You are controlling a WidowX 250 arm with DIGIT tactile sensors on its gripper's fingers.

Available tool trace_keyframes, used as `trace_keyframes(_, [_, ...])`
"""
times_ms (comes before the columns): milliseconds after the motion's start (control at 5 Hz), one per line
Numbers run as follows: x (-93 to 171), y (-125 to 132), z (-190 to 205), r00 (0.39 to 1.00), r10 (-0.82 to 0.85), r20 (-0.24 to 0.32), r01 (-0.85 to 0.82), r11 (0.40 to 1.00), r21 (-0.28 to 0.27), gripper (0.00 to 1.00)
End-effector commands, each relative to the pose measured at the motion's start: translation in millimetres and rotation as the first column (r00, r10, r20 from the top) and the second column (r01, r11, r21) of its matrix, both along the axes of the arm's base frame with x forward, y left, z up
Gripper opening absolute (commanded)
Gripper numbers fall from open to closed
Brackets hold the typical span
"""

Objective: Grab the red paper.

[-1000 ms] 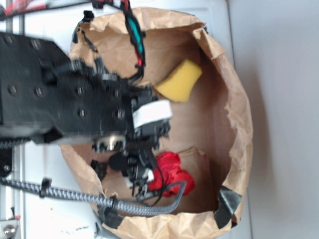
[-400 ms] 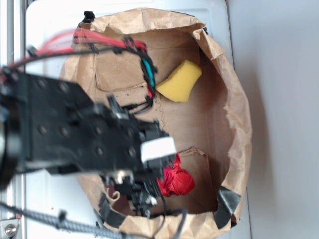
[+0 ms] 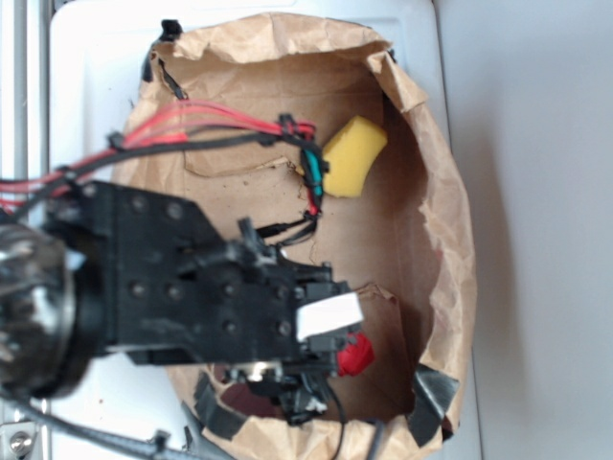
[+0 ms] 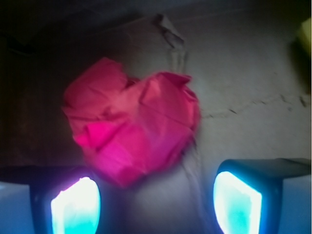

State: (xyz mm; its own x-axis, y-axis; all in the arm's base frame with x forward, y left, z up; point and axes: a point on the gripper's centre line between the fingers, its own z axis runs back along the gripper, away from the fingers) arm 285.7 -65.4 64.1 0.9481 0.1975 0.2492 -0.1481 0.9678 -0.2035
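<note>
Your inventory:
- Red paper [image 4: 129, 126]: crumpled wad on the brown paper bag's [image 3: 450, 220] floor, near its lower end, mostly hidden under the arm in the exterior view.
- Gripper [image 4: 156, 202]: fingers spread apart, nothing between them, paper just ahead.
- Yellow sponge [image 3: 354, 155]: well apart, near the bag's upper wall.

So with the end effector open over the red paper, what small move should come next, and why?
Probably ease a little further forward, then close. In the wrist view the red paper sits just ahead of the open end effector, nearer one finger, and not yet between them.
</note>
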Motion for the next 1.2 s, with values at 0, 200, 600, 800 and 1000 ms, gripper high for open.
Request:
trace_keyframes(0, [30, -10, 6, 0.995, 0.018, 0.098, -0.019, 1.000, 0.009, 1.00])
trace_keyframes(200, [39, -12, -11, 0.994, 0.032, 0.100, -0.038, 0.998, 0.059, 1.00])
trace_keyframes(600, [43, -6, -20, 0.994, 0.059, 0.097, -0.067, 0.995, 0.075, 0.00])
trace_keyframes(800, [41, -1, -10, 0.993, 0.060, 0.097, -0.065, 0.996, 0.057, 0.00])
trace_keyframes(1000, [40, 8, 9, 0.994, 0.070, 0.085, -0.074, 0.997, 0.038, 0.00])
